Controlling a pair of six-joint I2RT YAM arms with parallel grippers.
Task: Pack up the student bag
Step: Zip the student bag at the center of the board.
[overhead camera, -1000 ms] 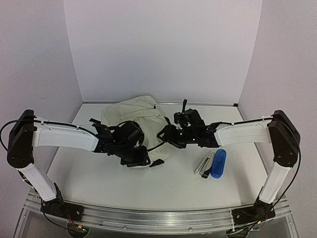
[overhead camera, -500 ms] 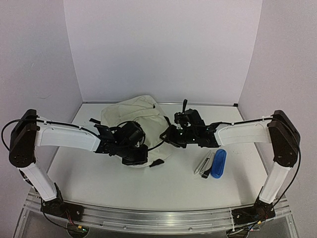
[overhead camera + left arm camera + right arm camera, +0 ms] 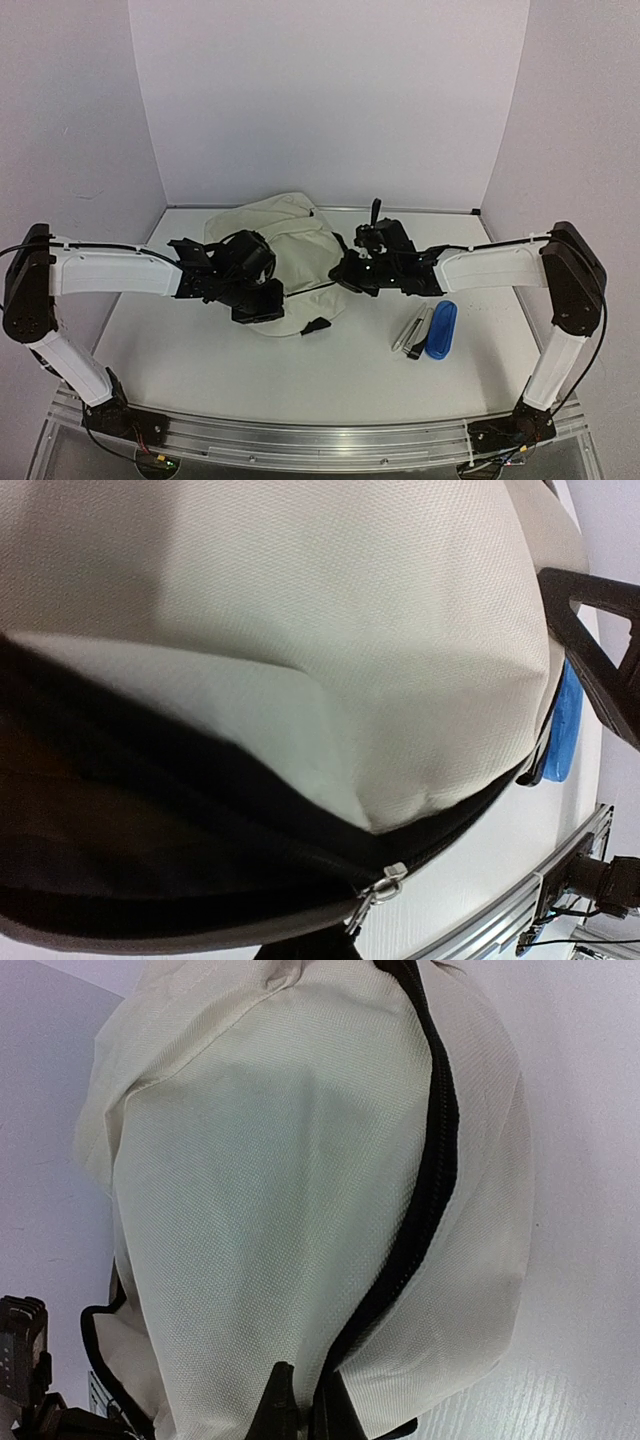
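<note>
Student bag [image 3: 300,250] on table [image 3: 200,360], centre-back, between 2 arms. Left gripper [image 3: 258,305] clamped tight on bag's zipper pull. Right gripper [image 3: 300,1405] pinched closed on fabric beside black zipper [image 3: 432,1190].

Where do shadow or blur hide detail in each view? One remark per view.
Top external: evenly lit, only soft shadows under the arms and student bag. Left wrist: weave crisp, but the lower left sinks into dark blur near the zipper pull. Right wrist: weave crisp; right gripper only a dark silhouette.
</note>
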